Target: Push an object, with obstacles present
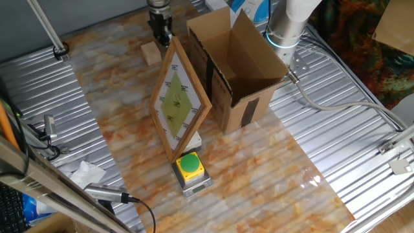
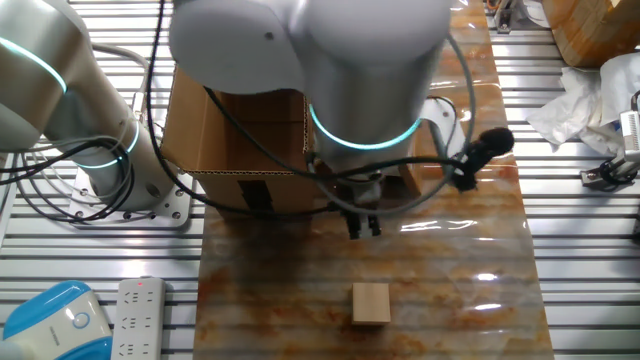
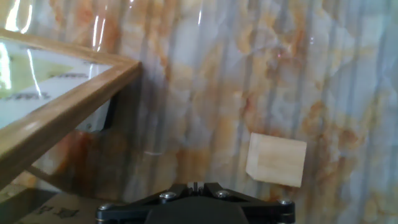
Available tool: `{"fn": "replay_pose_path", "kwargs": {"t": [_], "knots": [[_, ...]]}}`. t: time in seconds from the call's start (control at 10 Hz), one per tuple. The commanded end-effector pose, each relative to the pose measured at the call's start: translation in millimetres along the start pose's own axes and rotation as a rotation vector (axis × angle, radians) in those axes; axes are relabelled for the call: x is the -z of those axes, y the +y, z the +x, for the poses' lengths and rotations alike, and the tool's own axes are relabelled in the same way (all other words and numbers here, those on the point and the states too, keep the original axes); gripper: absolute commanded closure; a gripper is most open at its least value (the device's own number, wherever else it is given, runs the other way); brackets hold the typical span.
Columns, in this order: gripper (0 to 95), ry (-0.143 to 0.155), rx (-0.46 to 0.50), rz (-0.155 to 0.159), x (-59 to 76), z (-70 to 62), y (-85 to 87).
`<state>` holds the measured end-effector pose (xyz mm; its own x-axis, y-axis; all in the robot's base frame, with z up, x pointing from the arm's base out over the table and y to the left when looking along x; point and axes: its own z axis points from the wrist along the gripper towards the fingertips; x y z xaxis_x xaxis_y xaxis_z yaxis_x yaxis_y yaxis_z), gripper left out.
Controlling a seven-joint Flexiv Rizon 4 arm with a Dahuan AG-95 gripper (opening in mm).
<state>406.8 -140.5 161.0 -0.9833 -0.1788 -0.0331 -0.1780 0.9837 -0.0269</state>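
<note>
Wooden cube (image 1: 151, 53) sat on the marble table (image 1: 259, 175), just beside the gripper (image 1: 160, 30), apparently untouched; its fingers (image 2: 362, 226) were pressed narrowly together, holding nothing.

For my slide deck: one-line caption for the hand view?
Shut pincer hovers near the wooden cube, framed board at left.
</note>
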Motion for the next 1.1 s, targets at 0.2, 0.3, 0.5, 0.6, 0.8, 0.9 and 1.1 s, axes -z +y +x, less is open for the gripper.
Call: {"fn": "replay_pose_path", "kwargs": {"t": [0.2,0.3,0.5,0.6,0.8,0.9,1.1], "knots": [[95.0,0.001,-0.017,0.006,-4.7,9.7,6.2],[95.0,0.000,-0.022,0.007,-5.9,13.1,8.4],[95.0,-0.003,-0.015,0.010,-7.3,13.4,8.6],[95.0,-0.004,-0.013,0.010,-7.3,13.4,8.6],[95.0,-0.006,-0.006,0.012,-7.3,13.4,8.6],[95.0,-0.011,0.009,0.013,-7.3,13.4,8.6],[95.0,-0.006,0.034,0.005,-7.3,13.4,8.6]]}}
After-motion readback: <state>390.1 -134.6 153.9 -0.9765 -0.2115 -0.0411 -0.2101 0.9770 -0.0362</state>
